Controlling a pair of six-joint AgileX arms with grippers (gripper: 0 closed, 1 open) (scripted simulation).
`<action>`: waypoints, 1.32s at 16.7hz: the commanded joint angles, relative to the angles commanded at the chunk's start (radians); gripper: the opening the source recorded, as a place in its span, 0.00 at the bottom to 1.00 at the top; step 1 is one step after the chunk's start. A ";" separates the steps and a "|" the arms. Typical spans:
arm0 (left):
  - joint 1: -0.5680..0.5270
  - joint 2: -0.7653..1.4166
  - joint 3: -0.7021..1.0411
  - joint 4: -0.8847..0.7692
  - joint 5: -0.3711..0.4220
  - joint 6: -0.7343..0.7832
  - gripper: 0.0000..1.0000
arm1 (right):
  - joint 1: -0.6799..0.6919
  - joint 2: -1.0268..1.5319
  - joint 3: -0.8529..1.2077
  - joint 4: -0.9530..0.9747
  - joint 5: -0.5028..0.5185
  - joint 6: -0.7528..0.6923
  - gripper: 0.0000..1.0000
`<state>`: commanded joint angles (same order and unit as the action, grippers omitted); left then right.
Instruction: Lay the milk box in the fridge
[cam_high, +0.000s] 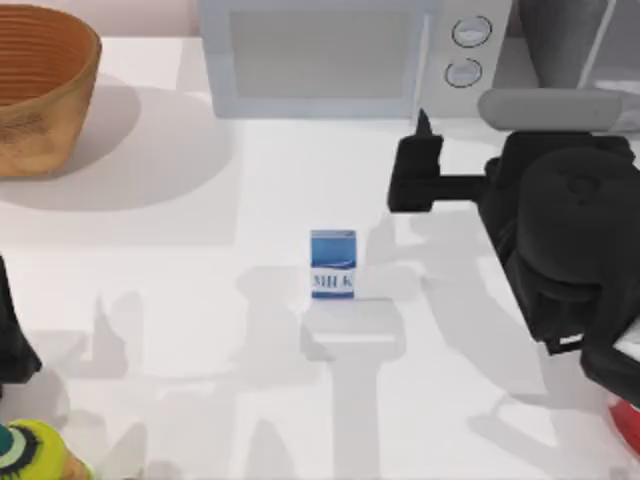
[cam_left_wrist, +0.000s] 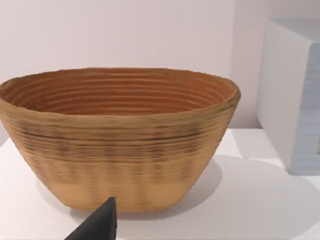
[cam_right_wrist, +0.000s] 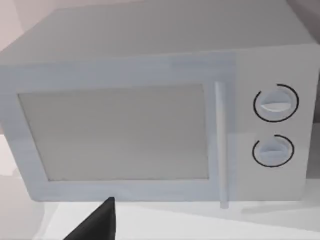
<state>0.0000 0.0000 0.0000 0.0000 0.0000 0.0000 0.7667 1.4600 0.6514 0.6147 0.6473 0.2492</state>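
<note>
the milk box (cam_high: 333, 264) is standing mid-table, the right gripper (cam_high: 415, 172) hovering near the microwave (cam_high: 330, 55), its finger state impossible to tell.

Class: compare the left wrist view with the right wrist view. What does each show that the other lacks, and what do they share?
Left wrist view alone: a ribbed wooden basket, standing upright. Right wrist view alone: the front of the light grey microwave, door shut, with its two round knobs. Shared: the white table, the microwave, which the left wrist view catches side-on, and a dark finger of each arm's own hand.
</note>
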 joint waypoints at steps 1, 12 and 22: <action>0.000 0.000 0.000 0.000 0.000 0.000 1.00 | 0.046 0.113 0.036 0.040 0.042 0.016 1.00; 0.000 0.000 0.000 0.000 0.000 0.000 1.00 | 0.290 0.830 0.274 0.326 0.403 0.126 1.00; 0.000 0.000 0.000 0.000 0.000 0.000 1.00 | 0.228 0.885 0.345 0.350 0.349 0.082 1.00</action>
<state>0.0000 0.0000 0.0000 0.0000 0.0000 0.0000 0.9951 2.3454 0.9959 0.9651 0.9961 0.3308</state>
